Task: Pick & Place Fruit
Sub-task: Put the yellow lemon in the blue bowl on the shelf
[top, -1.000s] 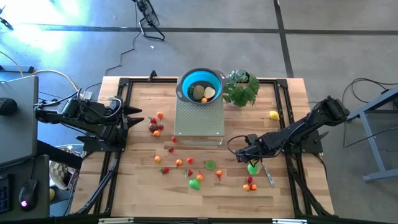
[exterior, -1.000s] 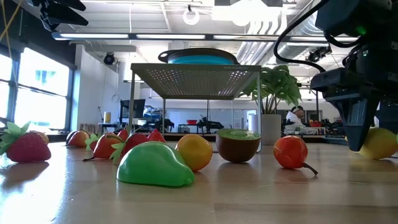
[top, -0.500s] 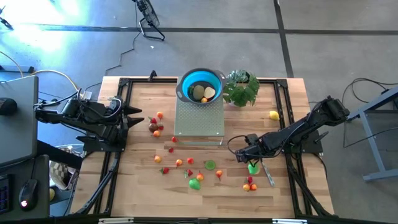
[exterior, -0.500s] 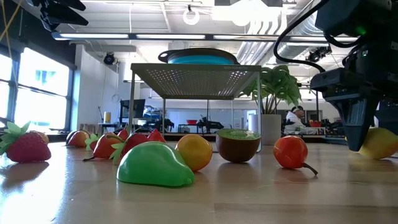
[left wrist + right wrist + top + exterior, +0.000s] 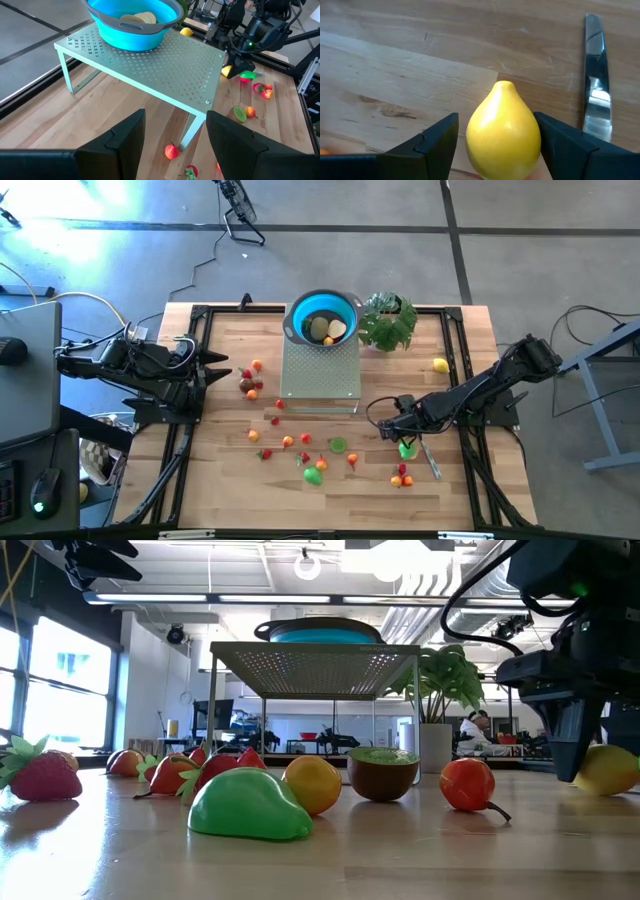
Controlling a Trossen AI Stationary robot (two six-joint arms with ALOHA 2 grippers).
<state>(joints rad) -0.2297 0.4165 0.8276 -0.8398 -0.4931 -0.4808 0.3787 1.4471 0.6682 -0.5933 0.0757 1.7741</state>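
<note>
A yellow pear-shaped fruit (image 5: 502,132) lies on its side on the wooden table, between the two fingers of my right gripper (image 5: 497,142), which points down at it and is open. In the low view the fruit (image 5: 612,768) rests on the table beside a dark finger (image 5: 570,745). More small fruits (image 5: 300,445) lie scattered at the table's middle. The blue bowl (image 5: 300,310) stands on a pale green perforated rack (image 5: 320,375) with at least three fruits in it. At the table's left edge my left gripper (image 5: 215,370) waits, raised and open. My right gripper has a finger on each side of the yellow fruit, which lies on the table. A narrow gap shows beside one finger (image 5: 440,137). The other finger (image 5: 560,142) is right against the fruit's side (image 5: 536,140); I cannot tell whether it touches.
A slim silver knife (image 5: 595,75) lies on the table just beside the fruit. A leafy green plant (image 5: 388,322) stands right of the bowl, and a yellow fruit (image 5: 440,364) lies near the right edge. Black rails (image 5: 190,440) run along the table's sides.
</note>
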